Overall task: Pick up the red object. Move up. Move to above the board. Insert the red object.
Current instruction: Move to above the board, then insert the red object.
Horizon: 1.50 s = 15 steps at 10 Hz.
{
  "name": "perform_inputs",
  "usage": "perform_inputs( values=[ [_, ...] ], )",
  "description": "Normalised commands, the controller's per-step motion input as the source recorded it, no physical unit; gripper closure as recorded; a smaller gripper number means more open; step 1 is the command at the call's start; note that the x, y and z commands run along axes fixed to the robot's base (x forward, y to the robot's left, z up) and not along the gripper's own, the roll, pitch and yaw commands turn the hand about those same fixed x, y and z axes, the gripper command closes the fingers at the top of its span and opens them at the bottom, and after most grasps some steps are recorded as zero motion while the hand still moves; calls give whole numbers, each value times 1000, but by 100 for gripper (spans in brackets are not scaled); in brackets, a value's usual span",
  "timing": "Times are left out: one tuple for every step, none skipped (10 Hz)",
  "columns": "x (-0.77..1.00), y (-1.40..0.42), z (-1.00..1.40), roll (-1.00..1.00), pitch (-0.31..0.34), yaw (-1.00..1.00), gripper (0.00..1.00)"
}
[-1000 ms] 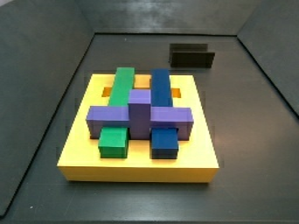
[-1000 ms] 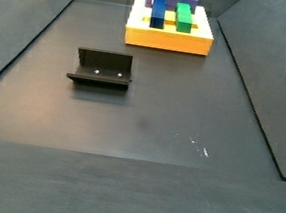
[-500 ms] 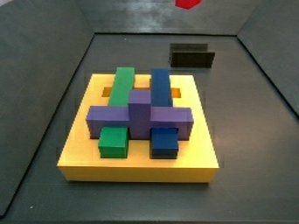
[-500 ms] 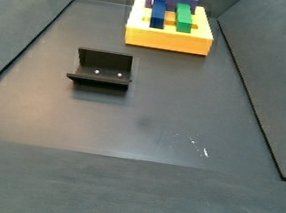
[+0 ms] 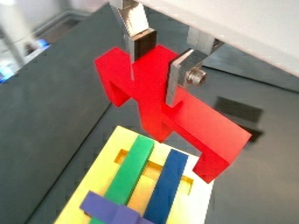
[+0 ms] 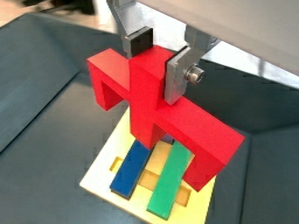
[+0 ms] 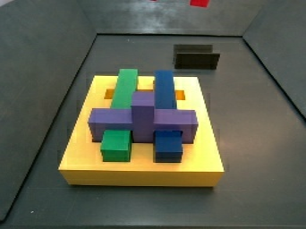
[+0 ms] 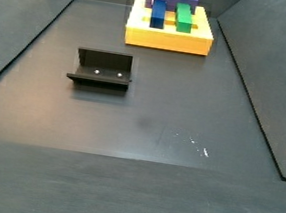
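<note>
Currently the gripper (image 5: 156, 63) is high over the tray, its silver fingers (image 6: 177, 74) pinching the central stem of the red object (image 5: 163, 109). I read the grip as firm: both wrist views show the pads flat against the stem, crossbar hanging below. In a side view only a red scrap (image 7: 199, 3) shows at the top edge, so the piece is well above the floor; the other side picture does not show it at all.

Below the piece, both wrist views show the board (image 6: 105, 171) with its green bar (image 6: 170, 178) and blue bar (image 6: 133, 164). The board looks roughly under the piece, but I cannot tell from this angle whether it is centred over a slot.

Step in hand, by my judgement: travel to above the board. I would hold height, keep the piece level, and square the prongs with the open yellow slots before any descent.

Farther off, the fixture (image 8: 103, 69) sits well apart from the board.
</note>
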Motion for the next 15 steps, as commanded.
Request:
perform_inputs(
  values=[
    [52, -50, 23, 83, 130, 1000, 100],
    [58, -37, 26, 103, 159, 879, 100],
    [61, -38, 28, 102, 154, 624, 100],
    [68, -33, 29, 99, 146, 398, 100],
    [71, -35, 29, 98, 140, 240, 100],
    [0, 0, -46, 0, 0, 0, 100],
    [0, 0, -266, -3, -59, 0, 100],
    [-3, 0, -594, -40, -167, 0, 100],
    [0, 0, -889, 0, -176, 0, 100],
    [126, 0, -923, 0, -164, 0, 100],
    [117, 126, -771, -116, -173, 0, 100],
    [17, 137, -629, -231, -157, 14, 100],
    [0, 160, -614, -249, -149, 69, 100],
    [0, 180, -631, -259, -106, 120, 100],
    [0, 220, -683, -239, -90, 134, 100]
  ],
)
